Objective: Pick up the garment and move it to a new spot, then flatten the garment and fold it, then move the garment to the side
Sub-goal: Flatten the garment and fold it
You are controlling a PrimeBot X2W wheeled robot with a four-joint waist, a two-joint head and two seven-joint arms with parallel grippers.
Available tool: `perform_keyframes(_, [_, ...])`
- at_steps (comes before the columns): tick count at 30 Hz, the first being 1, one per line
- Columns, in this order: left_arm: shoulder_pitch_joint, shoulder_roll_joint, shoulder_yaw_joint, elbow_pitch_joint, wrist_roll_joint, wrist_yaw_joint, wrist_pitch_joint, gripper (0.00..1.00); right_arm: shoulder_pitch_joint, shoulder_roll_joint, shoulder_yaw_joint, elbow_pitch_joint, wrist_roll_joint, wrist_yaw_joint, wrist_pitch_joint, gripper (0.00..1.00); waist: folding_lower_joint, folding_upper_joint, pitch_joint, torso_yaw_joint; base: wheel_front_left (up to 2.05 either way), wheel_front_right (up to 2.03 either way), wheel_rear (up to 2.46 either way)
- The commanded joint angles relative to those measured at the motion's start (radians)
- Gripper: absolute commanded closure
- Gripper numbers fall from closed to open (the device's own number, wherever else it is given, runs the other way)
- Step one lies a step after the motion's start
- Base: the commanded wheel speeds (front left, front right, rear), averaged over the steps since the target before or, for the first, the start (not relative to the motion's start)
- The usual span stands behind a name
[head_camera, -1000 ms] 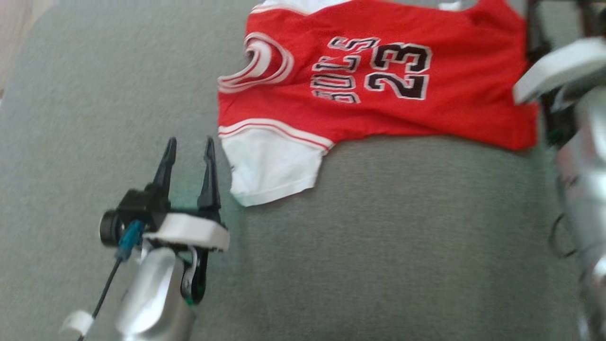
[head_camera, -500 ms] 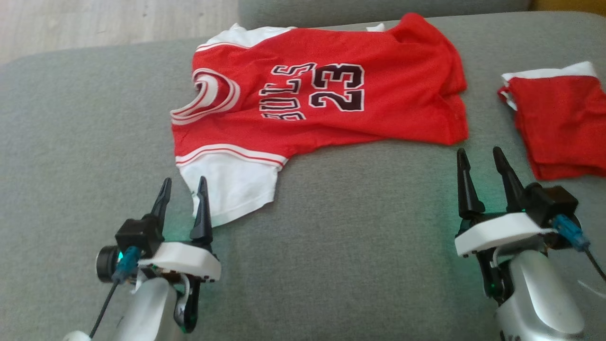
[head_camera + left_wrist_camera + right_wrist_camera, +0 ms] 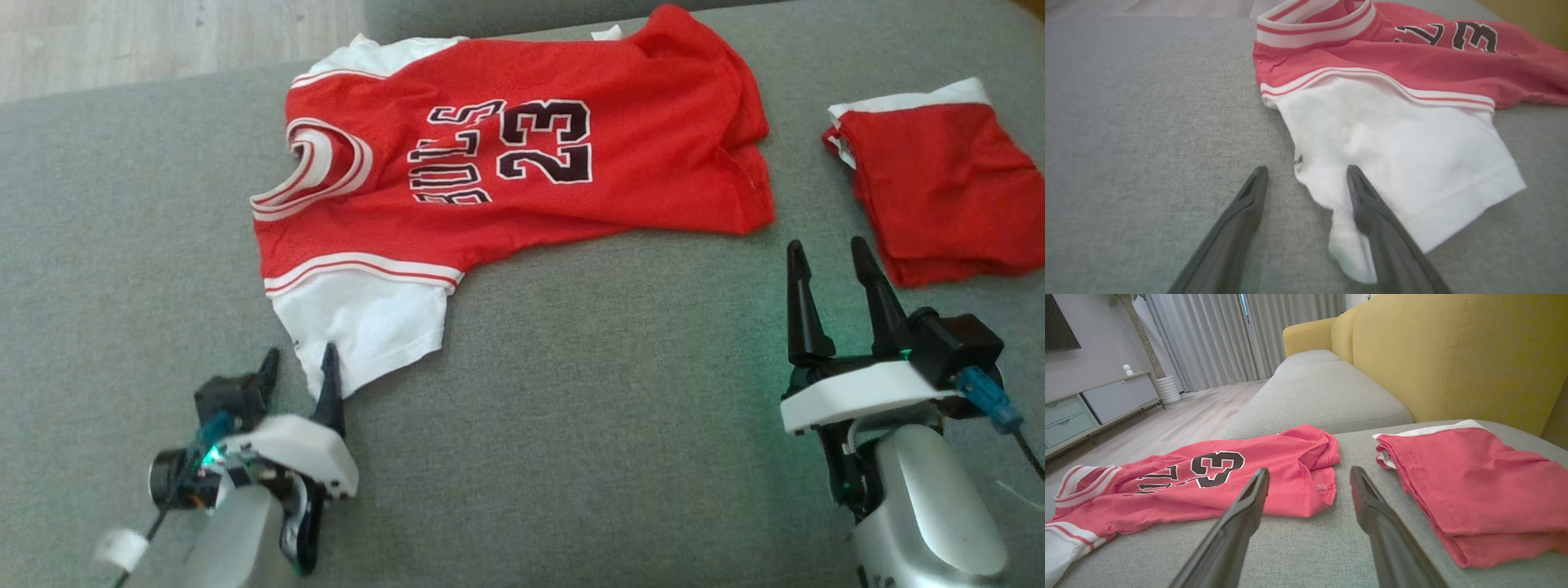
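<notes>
The head view has swung a little since half a second ago, so the whole scene sits further left and higher in it. Within it the left gripper [image 3: 300,351] has tipped downward, and its dark fingers look shorter than before. Its jaws stand wide apart and grip nothing. In the left wrist view the lower corner of the white sleeve [image 3: 367,327] lies between them. One finger overlaps the white cloth, and the other is over bare grey fabric just beside the sleeve's edge. Whether either finger touches the cloth, I cannot tell.

The red jersey [image 3: 637,163] lies spread on the grey sofa seat [image 3: 612,425], number side up. Its striped collar points to the robot's left and its hem is bunched and wrinkled at the right. A second white sleeve peeks out along its far edge.

The right gripper [image 3: 826,243] hovers over bare cushion, jaws likewise wide apart and empty. It points into the gap between the jersey's hem and a folded red garment [image 3: 947,188] with a white band, which lies apart to the right. The right wrist view shows a yellow backrest [image 3: 1453,355] behind that garment.
</notes>
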Motion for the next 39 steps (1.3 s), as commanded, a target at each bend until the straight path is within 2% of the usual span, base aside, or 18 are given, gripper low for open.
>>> perform_keyframes(1, [-0.044, 0.023, 0.025, -0.005, -0.011, -0.002, 0.013, 0.0, -0.02, 0.005, 0.028, -0.034, 0.007, 0.003, -0.011, 0.0, 0.0, 0.0, 0.006, -0.005, 0.0, 0.0, 0.0])
perform_keyframes(3, [-0.055, 0.023, 0.02, 0.014, -0.021, -0.022, 0.03, 0.0, -0.018, 0.005, 0.032, -0.035, 0.014, 0.003, -0.011, 0.0, 0.0, 0.0, 0.01, -0.011, 0.0, 0.0, 0.0])
perform_keyframes(4, [-0.059, 0.022, 0.019, 0.019, -0.028, -0.031, 0.033, 0.09, -0.018, 0.005, 0.033, -0.034, 0.017, 0.003, -0.011, 0.0, 0.0, 0.0, 0.011, -0.014, 0.0, 0.0, 0.0])
perform_keyframes(5, [-0.062, 0.022, 0.018, 0.021, -0.031, -0.036, 0.03, 0.61, -0.017, 0.005, 0.033, -0.033, 0.019, 0.003, -0.011, 0.0, 0.0, 0.0, 0.011, -0.016, 0.0, 0.0, 0.0])
perform_keyframes(6, [-0.066, 0.024, 0.019, 0.019, -0.032, -0.036, 0.02, 1.0, -0.017, 0.005, 0.032, -0.031, 0.021, 0.003, -0.011, 0.0, 0.0, 0.0, 0.011, -0.017, 0.0, 0.0, 0.0])
perform_keyframes(15, [-0.046, 0.057, 0.08, -0.059, -0.046, 0.024, -0.112, 1.0, -0.005, 0.005, 0.042, -0.004, 0.029, 0.003, -0.011, 0.0, 0.0, 0.0, -0.018, -0.004, 0.0, 0.0, 0.0])
perform_keyframes(26, [0.047, 0.093, 0.124, -0.166, -0.044, 0.069, -0.136, 1.0, -0.002, 0.005, 0.06, 0.027, 0.036, 0.003, -0.011, 0.0, 0.0, 0.0, -0.055, 0.027, 0.0, 0.0, 0.0])
perform_keyframes(29, [0.071, 0.09, 0.109, -0.175, -0.042, 0.063, -0.125, 1.0, -0.002, 0.005, 0.064, 0.034, 0.038, 0.003, -0.011, 0.0, 0.0, 0.0, -0.061, 0.033, 0.0, 0.0, 0.0])
perform_keyframes(30, [0.074, 0.089, 0.104, -0.178, -0.04, 0.064, -0.123, 0.11, -0.002, 0.005, 0.065, 0.035, 0.039, 0.003, -0.011, 0.0, 0.0, 0.0, -0.062, 0.035, 0.0, 0.0, 0.0])
perform_keyframes(31, [0.075, 0.088, 0.099, -0.182, -0.036, 0.065, -0.123, 0.0, -0.003, 0.005, 0.066, 0.037, 0.04, 0.003, -0.011, 0.0, 0.0, 0.0, -0.062, 0.037, 0.0, 0.0, 0.0])
perform_keyframes(35, [0.073, 0.076, 0.08, -0.214, -0.027, 0.06, -0.129, 0.0, -0.008, 0.005, 0.073, 0.042, 0.042, 0.003, -0.011, 0.0, 0.0, 0.0, -0.059, 0.047, 0.0, 0.0, 0.0])
perform_keyframes(39, [0.068, 0.06, 0.058, -0.282, -0.012, 0.033, -0.138, 0.0, -0.012, 0.005, 0.071, 0.04, 0.041, 0.003, -0.011, 0.0, 0.0, 0.0, -0.052, 0.062, 0.0, 0.0, 0.0])
